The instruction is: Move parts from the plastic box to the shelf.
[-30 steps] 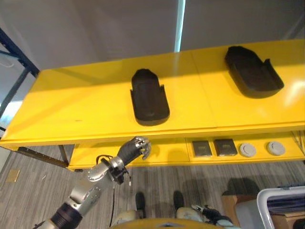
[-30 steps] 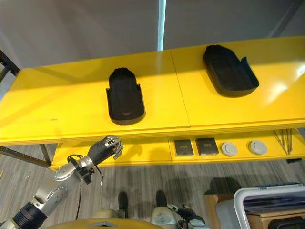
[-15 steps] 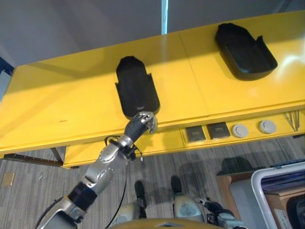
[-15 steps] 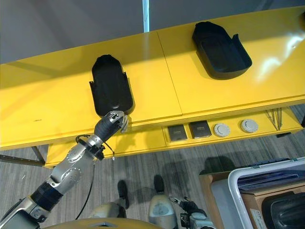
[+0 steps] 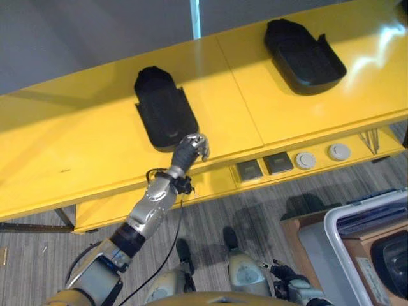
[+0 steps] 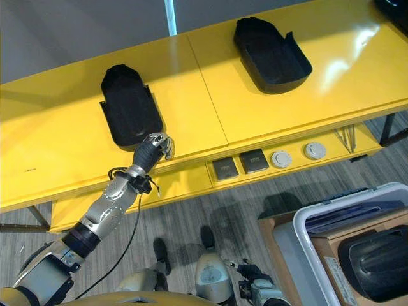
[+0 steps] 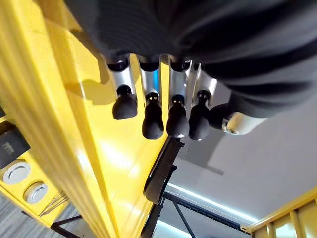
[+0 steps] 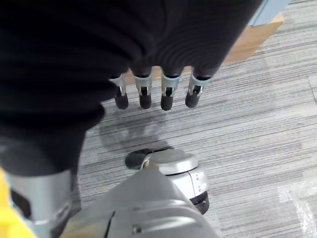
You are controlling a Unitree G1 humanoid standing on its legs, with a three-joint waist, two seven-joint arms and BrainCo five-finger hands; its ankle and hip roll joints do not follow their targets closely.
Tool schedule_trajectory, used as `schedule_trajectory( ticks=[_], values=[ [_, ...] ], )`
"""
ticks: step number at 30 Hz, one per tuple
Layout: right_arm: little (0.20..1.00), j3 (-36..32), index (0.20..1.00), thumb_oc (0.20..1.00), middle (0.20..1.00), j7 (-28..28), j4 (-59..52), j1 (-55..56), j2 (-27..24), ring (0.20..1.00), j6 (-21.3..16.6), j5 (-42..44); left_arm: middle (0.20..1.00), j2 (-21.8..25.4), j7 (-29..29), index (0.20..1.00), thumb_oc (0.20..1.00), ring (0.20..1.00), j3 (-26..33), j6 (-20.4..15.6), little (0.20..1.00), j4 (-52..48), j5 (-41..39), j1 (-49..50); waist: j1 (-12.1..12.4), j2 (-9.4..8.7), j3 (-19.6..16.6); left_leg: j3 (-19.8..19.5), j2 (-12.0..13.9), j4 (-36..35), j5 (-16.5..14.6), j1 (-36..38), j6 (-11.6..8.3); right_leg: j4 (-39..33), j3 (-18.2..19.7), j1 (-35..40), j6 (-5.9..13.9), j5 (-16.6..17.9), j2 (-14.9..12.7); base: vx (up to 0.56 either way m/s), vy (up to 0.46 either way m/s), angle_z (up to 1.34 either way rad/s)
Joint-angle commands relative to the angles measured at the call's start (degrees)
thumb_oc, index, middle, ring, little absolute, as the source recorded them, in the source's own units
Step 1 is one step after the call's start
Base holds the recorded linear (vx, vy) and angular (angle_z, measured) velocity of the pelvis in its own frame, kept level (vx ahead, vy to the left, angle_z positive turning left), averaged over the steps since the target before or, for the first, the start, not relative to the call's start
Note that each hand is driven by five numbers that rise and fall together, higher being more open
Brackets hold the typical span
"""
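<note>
- Grey striped carpet runs beneath a long yellow shelf, whose top board carries three black moulded parts.
- One black part lies near the middle of the top board, its rounded end towards the front edge; the second black part lies well apart from it, further along towards the robot's right.
- On the lower level of the shelf sit two dark square pieces side by side and, just beside them, two round pale discs.
- The left hand is raised at the front edge of the top board, just beside the near end of the first black part; in the left wrist view its fingers are partly curled and hold nothing.
- The right hand hangs above the carpet, its fingers relaxed and empty.
- The plastic box, white-rimmed, stands on the floor at the robot's right, with another black part inside it.
</note>
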Motion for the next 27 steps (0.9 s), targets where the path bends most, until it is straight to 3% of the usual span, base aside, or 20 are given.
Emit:
schedule_trajectory(
  ticks=[1,11,22,26,27],
  values=[
    [1.0,3.2,1.0,1.0,1.0,0.3,0.7,0.8,0.7,1.0,0.2,-1.5,0.2,-0.6,2.7,0.2,0.2,0.2,2.8,-4.0,0.2,3.3,0.6,-2.4,-0.6,-2.94,-0.4,-0.5,2.6,0.0,-0.7,0.3,-1.89,0.8,2.1,-1.6,1.9,1.5,-3.8,0.0,0.0,0.0],
    [1.0,3.2,1.0,1.0,1.0,0.7,1.1,0.0,0.8,1.0,0.5,-2.4,0.2,0.6,5.4,0.2,0.2,0.2,6.6,-5.6,0.2,2.6,0.9,-1.8,0.1,-2.89,0.1,-1.3,2.9,0.0,-0.7,0.2,-2.16,1.0,1.8,-1.6,1.53,1.1,-3.5,0.0,0.0,0.0],
    [1.0,2.6,1.0,1.0,1.0,0.9,2.5,-0.8,1.2,1.0,0.7,-1.4,0.2,1.5,3.9,0.2,0.2,0.2,7.9,-6.0,0.2,2.9,1.8,-1.8,1.0,-3.04,-1.0,-1.4,3.4,0.0,-0.7,0.5,-2.44,0.7,1.4,-0.8,1.52,0.7,-3.3,-0.01,-0.007,0.0],
    [1.0,1.3,1.0,1.0,1.0,0.9,3.1,-0.7,1.5,1.0,0.8,-0.4,0.2,3.0,2.5,0.2,0.2,0.2,8.0,-5.2,0.2,-2.0,4.6,0.0,2.0,-2.99,-2.5,-1.5,3.6,0.0,-0.9,1.2,-2.6,0.4,0.7,0.4,1.57,0.3,-3.2,-0.05,-0.032,0.0],
    [1.0,0.8,1.0,1.0,1.0,0.9,3.2,-0.7,1.5,1.0,1.0,-0.3,0.366,3.6,3.3,0.366,0.366,0.366,8.1,-4.9,0.366,-4.4,6.3,1.2,2.5,-2.93,-3.1,-1.6,3.7,0.0,-1.0,1.5,-2.65,0.3,0.4,0.8,1.55,0.2,-3.2,-0.06,-0.036,0.02]
  ],
)
